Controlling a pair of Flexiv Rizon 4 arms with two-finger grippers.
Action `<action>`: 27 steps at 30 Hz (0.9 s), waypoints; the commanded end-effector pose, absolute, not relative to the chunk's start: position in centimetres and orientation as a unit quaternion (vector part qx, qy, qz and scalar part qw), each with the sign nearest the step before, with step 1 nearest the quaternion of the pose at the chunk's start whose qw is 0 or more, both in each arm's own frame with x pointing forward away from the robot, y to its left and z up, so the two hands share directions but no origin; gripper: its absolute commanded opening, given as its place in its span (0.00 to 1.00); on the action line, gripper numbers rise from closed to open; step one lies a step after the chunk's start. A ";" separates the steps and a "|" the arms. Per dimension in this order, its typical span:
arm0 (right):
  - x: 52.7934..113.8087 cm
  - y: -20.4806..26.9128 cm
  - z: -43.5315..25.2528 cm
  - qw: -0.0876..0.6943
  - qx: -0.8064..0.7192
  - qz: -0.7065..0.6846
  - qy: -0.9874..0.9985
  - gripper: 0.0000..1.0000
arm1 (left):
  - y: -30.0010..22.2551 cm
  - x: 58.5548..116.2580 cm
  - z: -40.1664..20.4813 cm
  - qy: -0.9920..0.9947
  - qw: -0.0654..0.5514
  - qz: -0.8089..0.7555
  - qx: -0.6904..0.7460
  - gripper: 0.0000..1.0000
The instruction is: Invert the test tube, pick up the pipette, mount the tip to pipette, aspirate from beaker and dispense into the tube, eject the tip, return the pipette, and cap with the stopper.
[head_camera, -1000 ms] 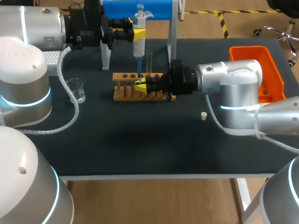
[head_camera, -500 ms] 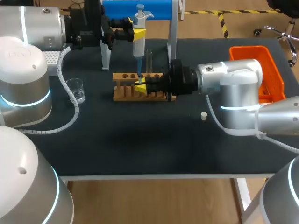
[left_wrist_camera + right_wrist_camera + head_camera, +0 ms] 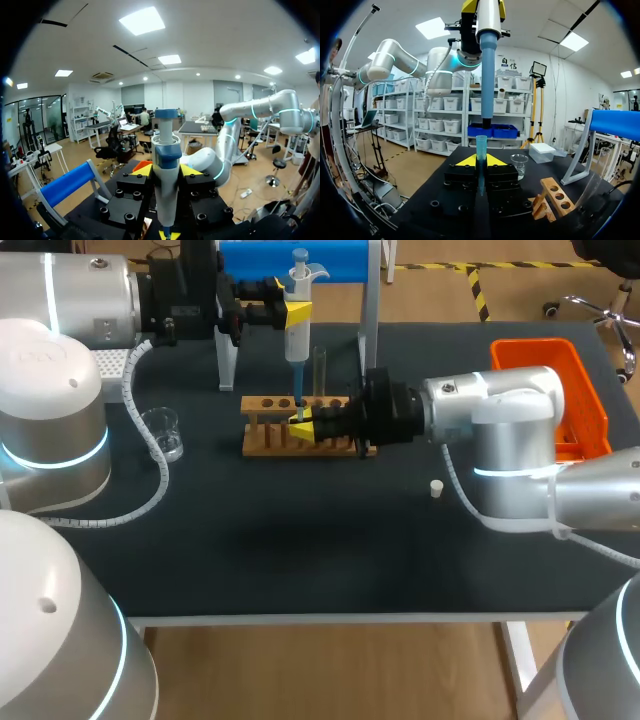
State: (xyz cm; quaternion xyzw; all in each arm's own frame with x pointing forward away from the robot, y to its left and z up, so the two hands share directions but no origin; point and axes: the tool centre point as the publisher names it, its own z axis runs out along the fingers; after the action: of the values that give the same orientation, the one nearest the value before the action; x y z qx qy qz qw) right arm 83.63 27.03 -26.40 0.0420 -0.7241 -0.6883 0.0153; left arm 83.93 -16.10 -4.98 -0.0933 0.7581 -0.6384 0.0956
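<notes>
Dark table [image 3: 300, 560] is carrying a wooden rack [image 3: 268, 432] far-centre, w/ the test tube [image 3: 320, 370] standing upright in it. L gripper [image 3: 296, 312] is pinching the pipette [image 3: 297, 338] upright above the rack. R gripper [image 3: 302, 424] is clamping the blue tip [image 3: 481, 150] vertically, just under the pipette's nozzle. Beaker [image 3: 162, 432] is sitting left of the rack. Stopper [image 3: 436, 488] is lying right, nearer.

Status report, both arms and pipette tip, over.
Left jaws shut on pipette. Right jaws shut on tip, upright directly under pipette's end. Nothing between them.
</notes>
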 end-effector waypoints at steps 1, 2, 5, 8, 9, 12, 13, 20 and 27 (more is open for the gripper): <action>83.5 26.9 -26.3 0.014 0.041 -0.687 -0.725 0.00 | -15.9 83.6 -5.0 0.755 0.096 -0.642 -0.093 0.00; 83.5 26.9 -26.3 0.014 0.041 -0.687 -0.725 0.00 | -15.9 83.5 -5.0 0.754 0.097 -0.643 -0.093 0.00; 83.5 26.9 -26.3 0.014 0.041 -0.687 -0.725 0.00 | -15.9 83.3 -5.1 0.748 0.098 -0.650 -0.096 0.00; 83.5 26.9 -26.3 0.014 0.041 -0.687 -0.725 0.00 | -15.8 83.2 -5.1 0.749 0.099 -0.648 -0.097 0.00; 83.5 26.9 -26.3 0.014 0.041 -0.687 -0.725 0.00 | -15.8 83.1 -5.1 0.748 0.099 -0.649 -0.097 0.00; 83.5 26.9 -26.3 0.014 0.041 -0.687 -0.725 0.00 | -15.8 83.0 -5.1 0.748 0.100 -0.649 -0.098 0.00; 83.5 26.9 -26.3 0.014 0.041 -0.687 -0.725 0.00 | -15.8 82.9 -5.1 0.748 0.100 -0.649 -0.098 0.00; 83.5 26.9 -26.3 0.014 0.041 -0.687 -0.725 0.00 | -15.8 82.8 -5.1 0.749 0.100 -0.647 -0.100 0.00; 83.5 26.9 -26.3 0.014 0.041 -0.687 -0.725 0.00 | -15.8 82.8 -5.1 0.749 0.100 -0.647 -0.100 0.00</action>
State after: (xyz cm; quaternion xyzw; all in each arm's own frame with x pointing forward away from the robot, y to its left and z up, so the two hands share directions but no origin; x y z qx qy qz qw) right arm 83.63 27.02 -26.39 0.0420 -0.7241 -0.6882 0.0152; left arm 82.86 -15.78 -5.06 -0.1005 0.7497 -0.6465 0.0995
